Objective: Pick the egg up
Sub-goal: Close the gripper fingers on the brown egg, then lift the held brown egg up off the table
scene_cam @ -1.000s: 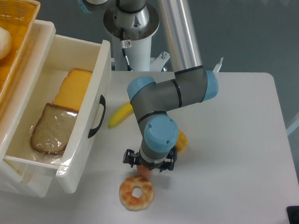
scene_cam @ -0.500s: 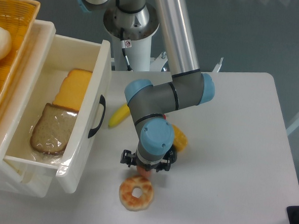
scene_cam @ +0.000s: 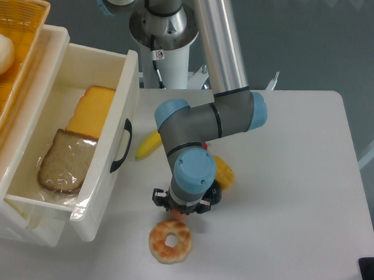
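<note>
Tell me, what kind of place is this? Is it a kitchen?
Probably not a kitchen; more likely a robot lab or test room. A robot arm is bolted at a plain white table, and the food looks like toys: a donut, a banana, and bread in a white bin.

Gripper (scene_cam: 181,209) points down at table (scene_cam: 298,185), just beside donut (scene_cam: 170,241). Sliver of egg (scene_cam: 179,210) shows between the fingers; contact not resolvable. Banana (scene_cam: 150,144) and orange piece (scene_cam: 224,172) flank the arm. Open drawer (scene_cam: 103,166) holds bread (scene_cam: 64,161) and cheese (scene_cam: 95,111).
</note>
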You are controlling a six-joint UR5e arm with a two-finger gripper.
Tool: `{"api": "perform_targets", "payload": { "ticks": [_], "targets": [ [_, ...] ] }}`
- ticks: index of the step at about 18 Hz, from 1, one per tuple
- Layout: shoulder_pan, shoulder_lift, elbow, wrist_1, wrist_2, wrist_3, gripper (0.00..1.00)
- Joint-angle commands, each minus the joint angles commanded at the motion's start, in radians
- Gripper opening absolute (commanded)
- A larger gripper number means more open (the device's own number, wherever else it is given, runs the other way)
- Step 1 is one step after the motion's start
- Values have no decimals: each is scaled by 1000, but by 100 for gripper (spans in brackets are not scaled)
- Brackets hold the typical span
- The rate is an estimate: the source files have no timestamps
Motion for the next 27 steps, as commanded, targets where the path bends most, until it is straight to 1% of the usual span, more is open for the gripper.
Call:
{"api": "perform_targets", "payload": {
  "ticks": [2, 4, 6, 10, 13, 16, 18, 20, 23, 27],
  "targets": [
    [0, 3, 2, 0, -2, 2, 32],
    [2, 5, 5, 0, -2, 12, 30],
    [3, 18, 9, 0, -3, 35, 28],
    [2, 57, 23, -3, -8, 153, 28],
    [0, 86, 28, -5, -8, 300, 28],
    [-2, 120, 29, -6, -6, 480, 28],
    [-6, 141, 23, -9, -5, 570, 28],
    [-8, 163, 17, -11, -3, 609, 28],
    [-21, 181, 14, -11, -5, 704, 28],
    [-32, 187, 15, -18, 3, 732, 28]
  ]
}}
